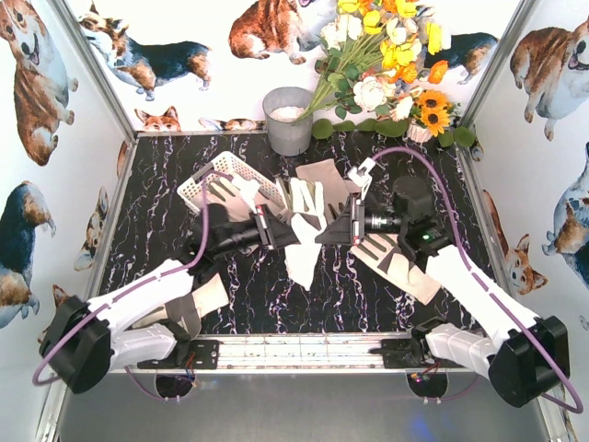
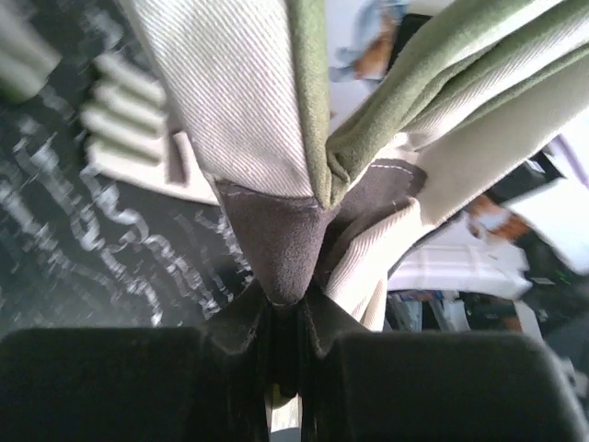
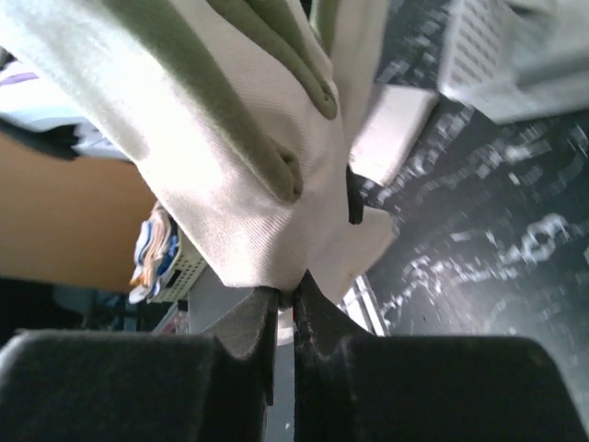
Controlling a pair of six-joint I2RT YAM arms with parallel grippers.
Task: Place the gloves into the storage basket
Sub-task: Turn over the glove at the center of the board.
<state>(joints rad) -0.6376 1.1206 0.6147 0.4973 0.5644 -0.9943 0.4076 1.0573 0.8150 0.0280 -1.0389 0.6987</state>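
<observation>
Left jaws and right jaws are both pinched shut on one glove [image 1: 304, 244], which dangles mid-bench. If they tug opposite ways, it'll probably stretch or slip free. The basket [image 1: 191, 191] sits at 10 o'clock, partly filled by a second glove [image 1: 225, 191], and there's a bucket [image 1: 288, 129] at 12.

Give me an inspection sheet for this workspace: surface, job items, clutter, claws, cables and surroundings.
Surface: black marbled table, no spills seen.
Job's things: white storage basket rear left, with a basket glove seemingly partly in it; middle glove hangs between the arms; right glove, rear glove and near-left glove lie loose.
Clutter: grey bucket, flower bunch.
Claws: left claw and right claw both shut on fabric, apparently the middle glove.
Cables: purple cables, one looping over each arm.
Surroundings: corgi-print walls.
</observation>
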